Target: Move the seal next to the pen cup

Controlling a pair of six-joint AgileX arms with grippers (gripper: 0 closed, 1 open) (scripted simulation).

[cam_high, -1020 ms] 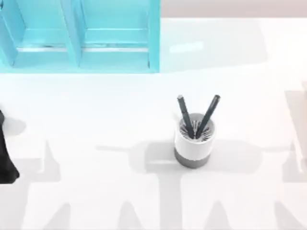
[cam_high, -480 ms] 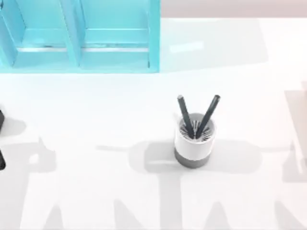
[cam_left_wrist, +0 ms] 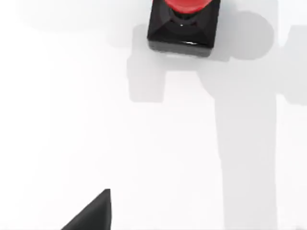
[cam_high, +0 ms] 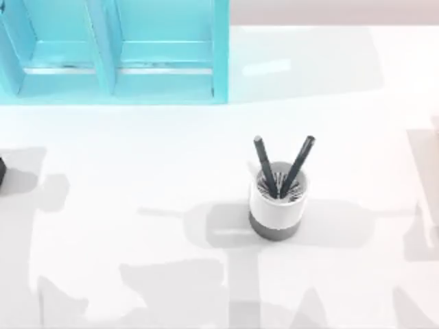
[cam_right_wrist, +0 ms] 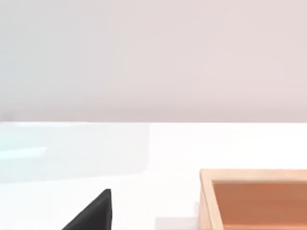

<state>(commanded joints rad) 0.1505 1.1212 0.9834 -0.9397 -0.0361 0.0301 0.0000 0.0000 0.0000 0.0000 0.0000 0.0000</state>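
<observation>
On the table, a little right of centre, the cup stands upright: white wall, grey bottom band, ribbed inside, two dark pens leaning apart in a V. Bare white surface lies on every side of it: wide open room toward the left edge, the near edge and the right edge, with only soft grey shadows across it. A turquoise shelf sits at the far-left corner, well apart from the cup. At the left edge a small dark shape just pokes in; cannot tell what it is.

Left wrist view: the seal stands upright on the bare white table, black square base with the red knob on top, cut off by the frame edge. Open surface all around it, its shadow falling beside it. Left gripper looks down over the table near the seal, apart from it; one dark fingertip shows, and whether its fingers are spread or pressed together, cannot tell.

Right wrist view: right gripper faces across the table toward a pale wall; one dark fingertip shows, spread or not, cannot tell. A wooden tray sits on the surface near it.
</observation>
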